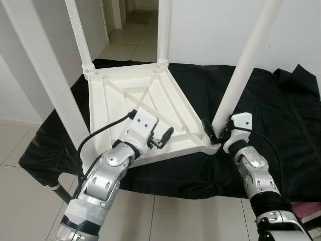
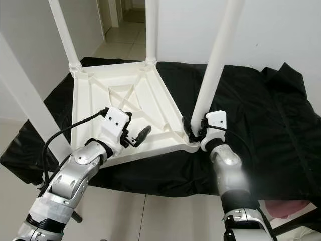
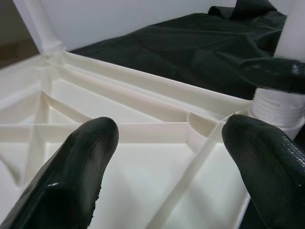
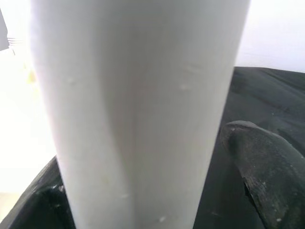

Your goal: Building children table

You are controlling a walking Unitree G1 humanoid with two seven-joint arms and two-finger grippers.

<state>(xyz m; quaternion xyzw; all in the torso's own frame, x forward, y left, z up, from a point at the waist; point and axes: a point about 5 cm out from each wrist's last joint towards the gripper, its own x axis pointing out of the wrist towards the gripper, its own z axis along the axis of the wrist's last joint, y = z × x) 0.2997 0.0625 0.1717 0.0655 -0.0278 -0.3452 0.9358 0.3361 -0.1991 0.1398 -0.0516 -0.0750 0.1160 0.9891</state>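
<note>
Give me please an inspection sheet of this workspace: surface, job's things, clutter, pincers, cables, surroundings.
Surface: black cloth spread over a low support.
Job's things: white tabletop lying upside down, legs pointing up; near-right leg seated in its corner socket.
Clutter: nothing seen.
Pincers: left pincer open above the tabletop's ribbed underside; right pincer around the base of the near-right leg.
Cables: black cable looping along the left arm; another by the right wrist.
Surroundings: white walls, tiled floor, open doorway behind.
</note>
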